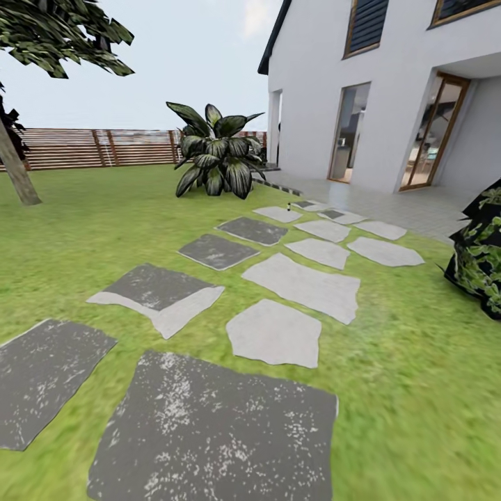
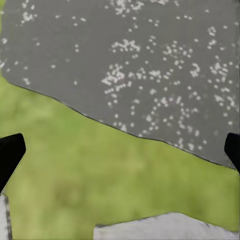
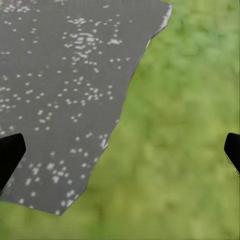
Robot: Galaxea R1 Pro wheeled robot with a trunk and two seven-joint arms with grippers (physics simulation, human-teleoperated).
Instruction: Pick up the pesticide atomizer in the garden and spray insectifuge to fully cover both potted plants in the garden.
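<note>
2 grippers, left gripper (image 2: 120, 150) and right gripper (image 3: 120, 150), gape apart, holding nothing, above stepping stones (image 1: 209, 424) and lawn (image 1: 417, 390).

A home garden is shown: a green lawn (image 1: 76, 236) is crossed by flat stepping stones (image 1: 299, 285), bounded by a brown slatted wooden fence (image 1: 90, 147), and overlooked by a white house (image 1: 390, 90) with glazed doors (image 1: 431, 132).
</note>
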